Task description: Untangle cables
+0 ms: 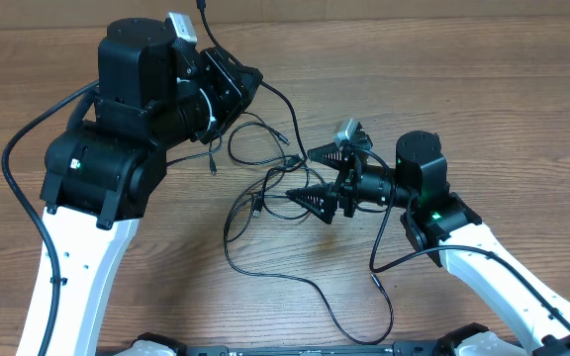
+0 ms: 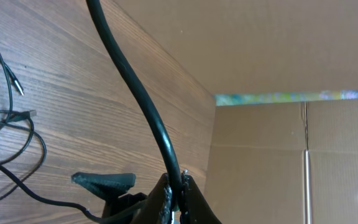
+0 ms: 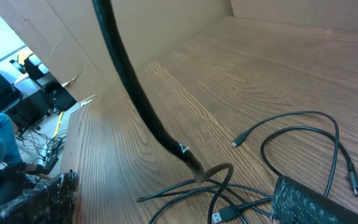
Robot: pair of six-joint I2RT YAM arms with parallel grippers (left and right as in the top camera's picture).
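Several thin black cables (image 1: 265,188) lie tangled in loose loops in the middle of the table. My left gripper (image 1: 250,79) hovers at the back left, shut on one cable (image 2: 143,99), which curves slackly out of its closed jaws (image 2: 178,186). That lifted cable (image 3: 135,87) slants down into the tangle (image 3: 219,186), which lies below my right gripper's wide-apart fingers. The right gripper (image 1: 315,178) is open, well above the tangle with nothing held. A USB plug (image 3: 225,216) rests below its right finger (image 3: 316,202).
One cable trails from the tangle toward the table's front edge (image 1: 354,331). More loops with small plugs lie behind the tangle (image 1: 255,138). Cardboard walls (image 2: 278,155) stand at the back of the table. The arms' own thicker black cables hang at the sides (image 1: 13,168).
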